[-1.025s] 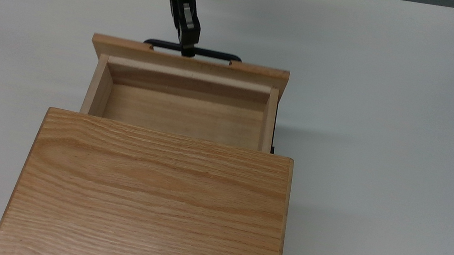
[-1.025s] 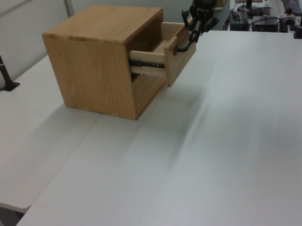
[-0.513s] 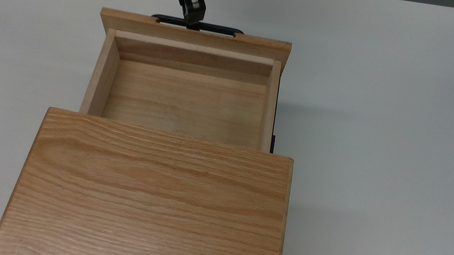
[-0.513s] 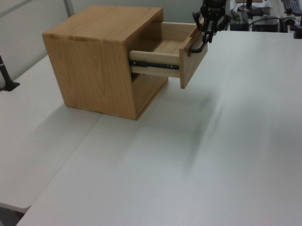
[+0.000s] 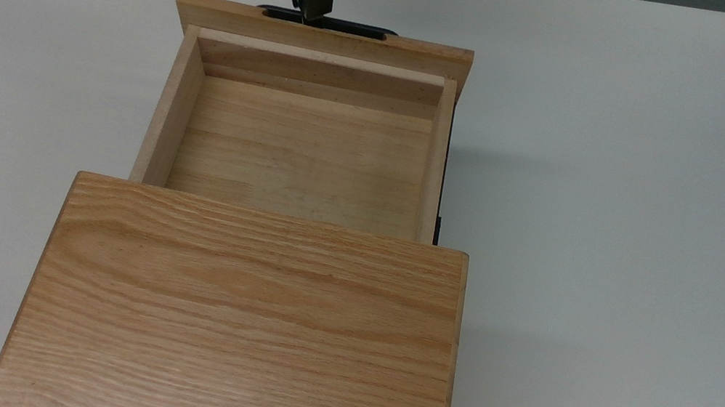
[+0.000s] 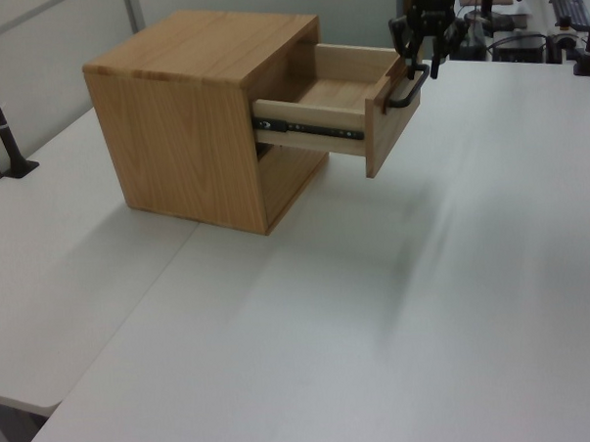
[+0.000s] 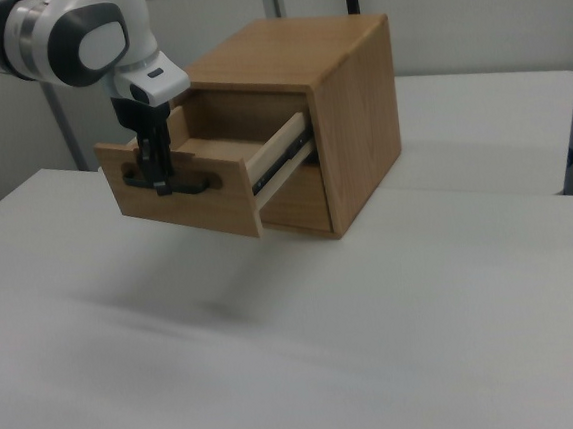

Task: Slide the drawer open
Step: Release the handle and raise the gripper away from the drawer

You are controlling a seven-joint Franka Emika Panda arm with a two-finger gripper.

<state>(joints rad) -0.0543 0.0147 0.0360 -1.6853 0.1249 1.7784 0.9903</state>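
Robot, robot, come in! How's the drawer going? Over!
Two-finger gripper opening at long thin black bar handle. Light wooden drawer pulled well out of oak cabinet, nothing inside. White table ahead clear. Over.

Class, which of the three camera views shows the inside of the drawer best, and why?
The top view: it looks straight down into the drawer, showing most of the bare floor and the front and side inner walls. The left view shows the drawer obliquely, with some floor and its side rail. The right view shows the drawer mainly by its front panel.
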